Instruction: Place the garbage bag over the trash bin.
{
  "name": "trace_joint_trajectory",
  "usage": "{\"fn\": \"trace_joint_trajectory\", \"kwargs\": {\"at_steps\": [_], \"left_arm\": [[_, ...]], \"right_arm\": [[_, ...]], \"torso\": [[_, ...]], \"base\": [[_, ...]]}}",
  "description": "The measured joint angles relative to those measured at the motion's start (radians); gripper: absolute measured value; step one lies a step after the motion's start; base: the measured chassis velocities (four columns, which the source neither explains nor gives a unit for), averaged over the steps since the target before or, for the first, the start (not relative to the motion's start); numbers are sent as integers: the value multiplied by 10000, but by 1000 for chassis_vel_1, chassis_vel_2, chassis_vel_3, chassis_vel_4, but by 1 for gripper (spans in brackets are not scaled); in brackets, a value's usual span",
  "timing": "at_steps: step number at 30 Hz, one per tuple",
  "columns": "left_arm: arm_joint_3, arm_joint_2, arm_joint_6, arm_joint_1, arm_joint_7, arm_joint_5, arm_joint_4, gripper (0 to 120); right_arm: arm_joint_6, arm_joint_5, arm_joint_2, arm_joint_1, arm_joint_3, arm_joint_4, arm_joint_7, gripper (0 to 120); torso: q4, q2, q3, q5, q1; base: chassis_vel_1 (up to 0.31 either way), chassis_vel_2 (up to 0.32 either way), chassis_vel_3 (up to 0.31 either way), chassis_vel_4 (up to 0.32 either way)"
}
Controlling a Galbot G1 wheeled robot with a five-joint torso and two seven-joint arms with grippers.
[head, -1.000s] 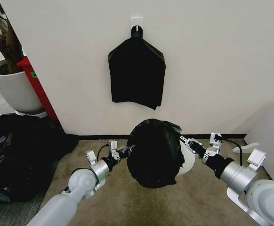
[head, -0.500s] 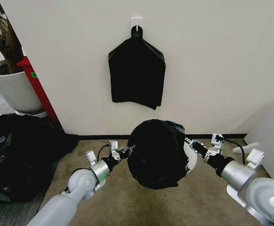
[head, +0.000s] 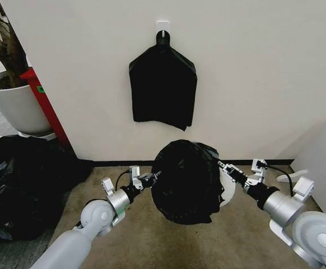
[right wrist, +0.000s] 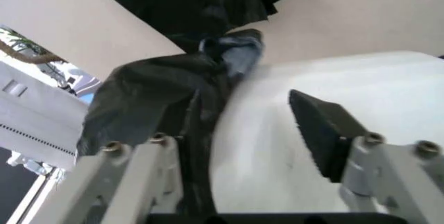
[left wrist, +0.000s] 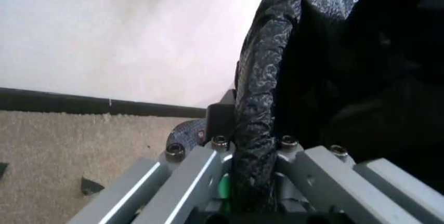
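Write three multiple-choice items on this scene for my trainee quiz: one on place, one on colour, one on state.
1. Where does the bag sit?
A. on the wall hook
B. between both grippers, over the bin
C. on the heap of bags

2. What colour is the bin?
A. white
B. red
C. black

3. How is the left gripper?
A. open and clear of the bag
B. shut on the bag
C. holding the plant pot

Key: 1 B, in the head view the left gripper and the right gripper flank it; 2 A, white shows beside the bag; 3 B, the left wrist view shows plastic pinched.
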Motion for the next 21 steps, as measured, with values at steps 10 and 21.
{"fn": "trace_joint_trajectory", "kwargs": {"at_steps": [10,21], "left_arm": [[184,-319,-606,-152,-2544,1932,84,2],[510,-656,-1525,-9,-3851,4813,-351,2]], "right_arm": [[318,-1710,-139,269,328,1155,-283,89],[151,-7857,183,2529,-4752,381,-893,96]], "torso": [[0,0,0,-3,0],[3,0,0,-2,0]], "base": [[0,0,0,0],[0,0,0,0]]}}
